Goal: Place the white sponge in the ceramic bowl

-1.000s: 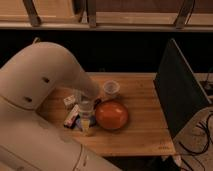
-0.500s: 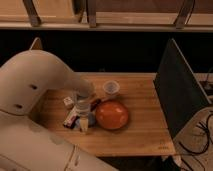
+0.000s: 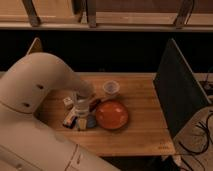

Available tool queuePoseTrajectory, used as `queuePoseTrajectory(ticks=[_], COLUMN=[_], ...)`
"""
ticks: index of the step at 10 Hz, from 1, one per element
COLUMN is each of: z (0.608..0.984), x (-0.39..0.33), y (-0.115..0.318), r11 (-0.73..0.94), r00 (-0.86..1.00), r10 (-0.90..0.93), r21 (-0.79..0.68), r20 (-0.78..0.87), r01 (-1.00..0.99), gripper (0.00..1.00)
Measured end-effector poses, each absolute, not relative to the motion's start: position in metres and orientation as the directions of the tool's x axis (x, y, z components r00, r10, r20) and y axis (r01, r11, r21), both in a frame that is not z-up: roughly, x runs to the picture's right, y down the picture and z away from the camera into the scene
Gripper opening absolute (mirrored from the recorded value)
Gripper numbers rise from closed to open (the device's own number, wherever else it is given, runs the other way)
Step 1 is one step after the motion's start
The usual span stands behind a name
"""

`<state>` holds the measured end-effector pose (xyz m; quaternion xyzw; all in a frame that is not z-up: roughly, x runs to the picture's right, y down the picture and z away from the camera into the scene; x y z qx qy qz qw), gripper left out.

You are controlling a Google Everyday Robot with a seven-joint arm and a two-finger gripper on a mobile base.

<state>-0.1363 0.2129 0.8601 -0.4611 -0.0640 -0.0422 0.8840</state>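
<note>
The ceramic bowl (image 3: 112,114) is a shallow, glossy orange-red dish in the middle of the wooden table. Just left of its rim lies the white sponge (image 3: 92,121), a small bluish-grey pad that the gripper partly hides. My gripper (image 3: 82,119) points down from the pale arm, right over the sponge's left side and a hand's width left of the bowl. Whether it touches the sponge I cannot tell.
A small translucent cup (image 3: 110,88) stands behind the bowl. A white block (image 3: 67,102) and a red-and-white wrapped bar (image 3: 69,119) lie left of the gripper. A dark upright panel (image 3: 177,90) stands along the table's right edge. My arm's bulky shell covers the table's left front.
The gripper has shifted a little to the left and stayed low over the items beside the bowl. Bowl, cup and the other items have not moved.
</note>
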Motion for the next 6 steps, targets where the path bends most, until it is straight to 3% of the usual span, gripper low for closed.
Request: queuePoseTrajectory(ticks=[2, 6], z=[0.861, 0.849], x=[-0.134, -0.102], y=[0.215, 0.187], r11=[0.564, 0.627], r00=[0.989, 0.998], r10=[-0.006, 0.005], r21=[-0.816, -0.778], r20=[0.149, 0.056], r01=[0.126, 0.041], gripper=[0.03, 0.00])
